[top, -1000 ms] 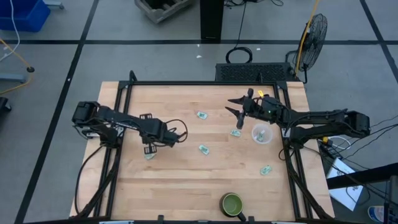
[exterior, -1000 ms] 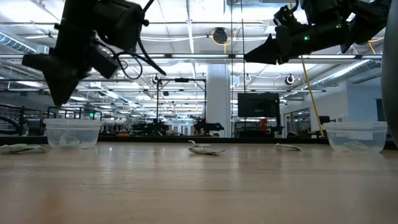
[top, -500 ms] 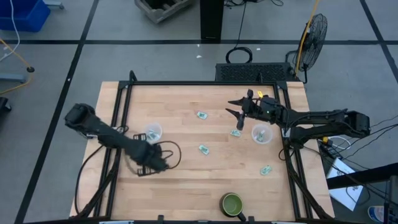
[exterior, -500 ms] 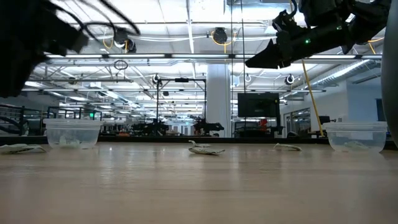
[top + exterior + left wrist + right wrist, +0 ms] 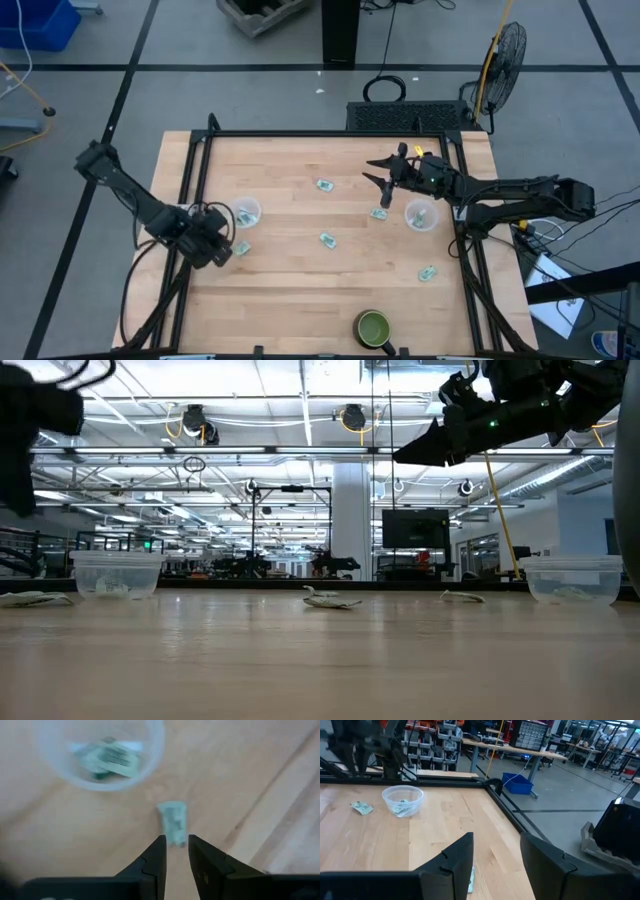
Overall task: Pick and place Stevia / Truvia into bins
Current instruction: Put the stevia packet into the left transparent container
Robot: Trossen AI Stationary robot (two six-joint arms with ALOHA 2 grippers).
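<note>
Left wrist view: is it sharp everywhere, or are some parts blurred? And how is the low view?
Left wrist view: the plastic cup with sachets inside and the loose sachet on the table look soft and blurred, while the left claw shows crisper edges. Low view: the near table is out of focus, and bright ceiling lights leave the right claw a dark silhouette.

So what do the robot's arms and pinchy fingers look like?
Both arms are dark, almost black, made of jointed bars. The left gripper has two flat, dark fingers that taper towards the tips, and black cables loop around that arm's wrist. The right gripper has the same pointed dark fingers, plus a small yellow bit and a tiny green light near its wrist.
</note>
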